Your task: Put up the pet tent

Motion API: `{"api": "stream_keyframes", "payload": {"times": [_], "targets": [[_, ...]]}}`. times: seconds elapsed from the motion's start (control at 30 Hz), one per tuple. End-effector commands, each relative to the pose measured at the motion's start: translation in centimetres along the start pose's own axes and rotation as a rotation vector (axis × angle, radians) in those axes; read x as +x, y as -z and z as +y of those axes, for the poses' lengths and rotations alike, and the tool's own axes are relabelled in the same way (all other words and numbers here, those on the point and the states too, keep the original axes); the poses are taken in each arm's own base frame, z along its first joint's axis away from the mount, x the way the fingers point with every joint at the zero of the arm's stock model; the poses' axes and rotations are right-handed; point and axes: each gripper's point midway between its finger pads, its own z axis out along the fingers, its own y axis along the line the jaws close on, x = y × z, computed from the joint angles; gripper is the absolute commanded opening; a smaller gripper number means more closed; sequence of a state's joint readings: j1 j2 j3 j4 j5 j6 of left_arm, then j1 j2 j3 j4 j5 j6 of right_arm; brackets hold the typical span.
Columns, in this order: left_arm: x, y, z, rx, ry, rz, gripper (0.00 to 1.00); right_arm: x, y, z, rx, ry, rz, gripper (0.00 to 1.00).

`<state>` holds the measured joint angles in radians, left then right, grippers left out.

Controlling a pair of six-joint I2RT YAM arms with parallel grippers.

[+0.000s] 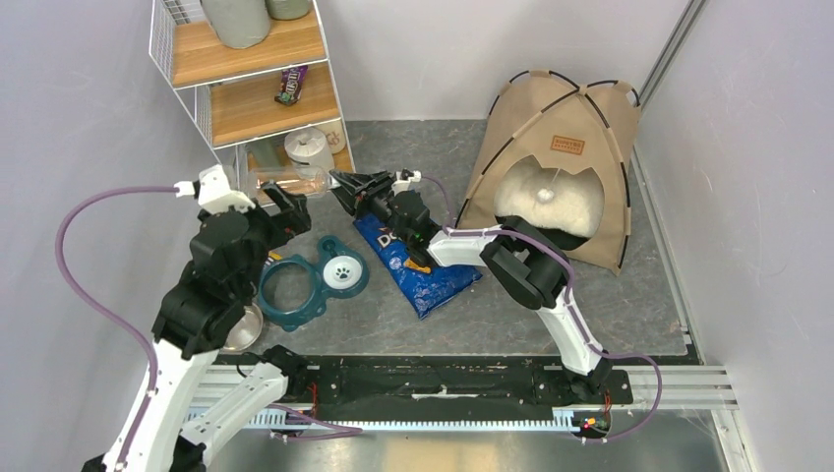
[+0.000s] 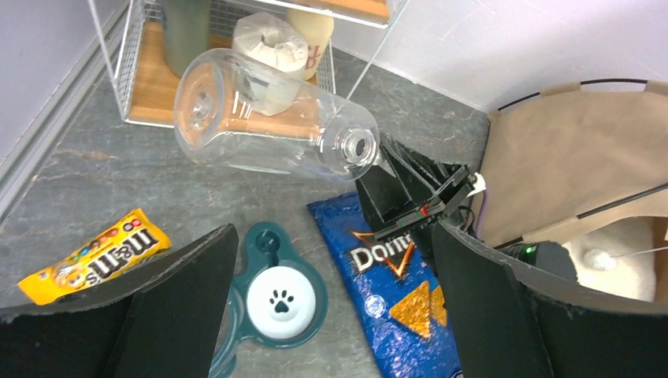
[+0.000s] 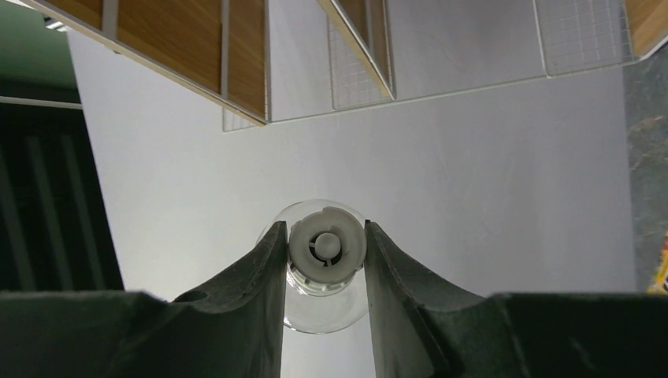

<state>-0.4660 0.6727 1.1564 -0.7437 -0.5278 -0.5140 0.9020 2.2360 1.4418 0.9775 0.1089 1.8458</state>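
With right claw [image 3: 324, 234], clamps clear bottle [image 2: 268, 126] at neck; holds left claw [image 2: 331, 234] wide open nearby. Locate pet tent [image 1: 556, 118] upright at table [image 1: 629, 295] far right (apparently finished). Next: grip bottle body with left claw.

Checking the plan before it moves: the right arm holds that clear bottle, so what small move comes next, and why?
Probably ease the left jaws forward around the body of the clear bottle. The right jaws pinch only its capped neck, it hangs roughly level in midair, and the left jaws stand wide open facing it.
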Motion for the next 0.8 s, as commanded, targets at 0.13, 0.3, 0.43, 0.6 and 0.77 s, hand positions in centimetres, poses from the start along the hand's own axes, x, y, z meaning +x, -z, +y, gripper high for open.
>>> {"api": "stream_keyframes", "payload": {"times": [0.13, 0.3, 0.43, 0.6, 0.77], "targets": [[-2.9, -3.5, -3.5, 0.016, 0.035, -0.018, 1.00, -1.0, 0.0, 4.9, -0.133, -0.176, 0.025, 0.00], [-2.3, -6.4, -4.1, 0.032, 0.061, 0.043, 1.00, -3.2, -1.1, 5.2, -0.171, -0.260, -0.012, 0.00], [-1.9, -8.8, -3.4, 0.051, 0.114, 0.087, 1.00, -4.8, -1.2, 5.7, -0.182, -0.257, -0.044, 0.00], [-3.6, -10.1, -2.4, 0.063, 0.148, 0.025, 0.99, -5.0, -1.0, 5.2, -0.164, -0.258, -0.036, 0.00], [-4.2, -10.7, -3.1, 0.133, 0.151, 0.008, 1.00, -4.7, -1.1, 4.7, -0.144, -0.272, -0.013, 0.00]]}}
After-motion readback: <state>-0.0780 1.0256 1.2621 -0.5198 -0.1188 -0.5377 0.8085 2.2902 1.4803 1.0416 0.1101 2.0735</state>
